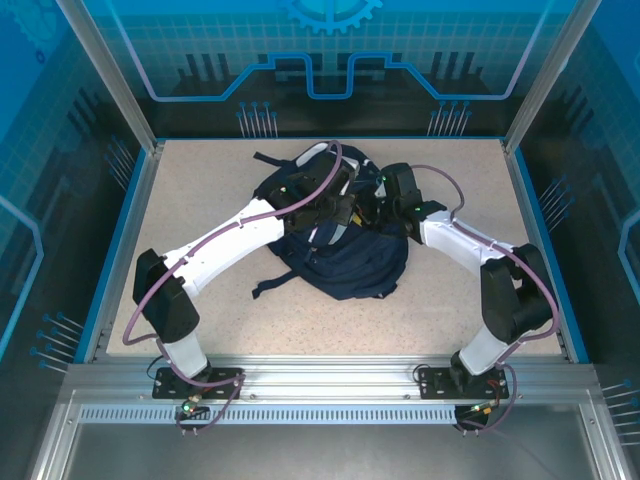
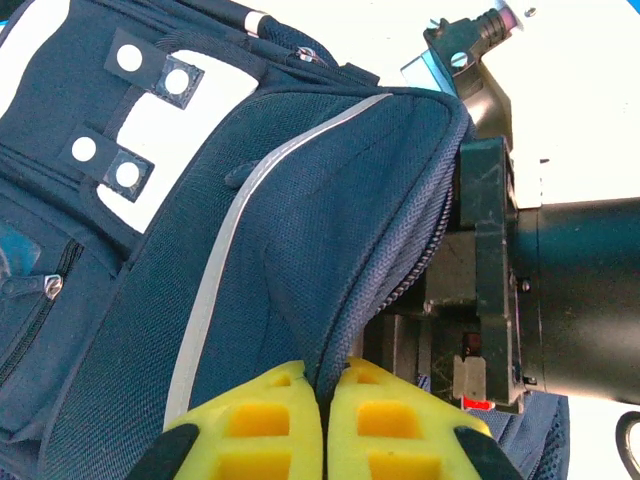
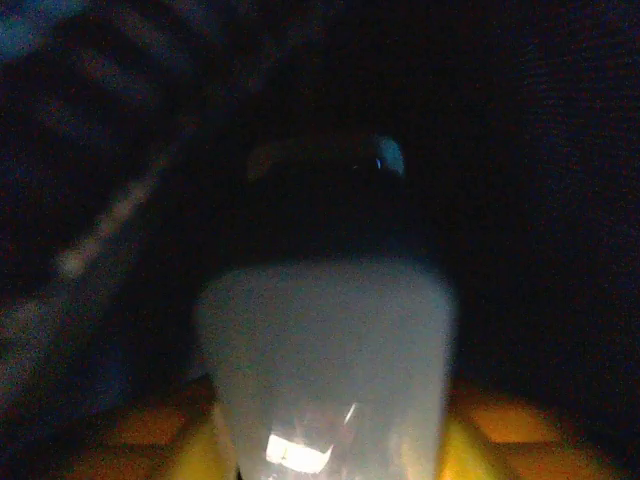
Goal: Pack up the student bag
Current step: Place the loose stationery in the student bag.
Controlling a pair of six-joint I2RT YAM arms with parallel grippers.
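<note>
The navy student bag [image 1: 350, 262] lies in the middle of the table, its top toward the far side. My left gripper [image 2: 326, 385] is shut on the bag's zippered edge [image 2: 420, 240] and holds the opening up. The right arm [image 2: 560, 290] reaches into that opening, so its gripper sits inside the dark bag. There, a translucent white bottle [image 3: 325, 360] with a dark cap [image 3: 320, 200] stands between the yellow fingers [image 3: 200, 450] of my right gripper [image 3: 325, 455]. They are opening around it.
Both arms meet over the top of the bag [image 2: 280, 250], their wrists close together [image 1: 365, 200]. A loose dark strap [image 1: 270, 285] trails from the bag toward the near left. Blue-edged walls [image 1: 130, 230] ring the speckled table [image 1: 200, 200].
</note>
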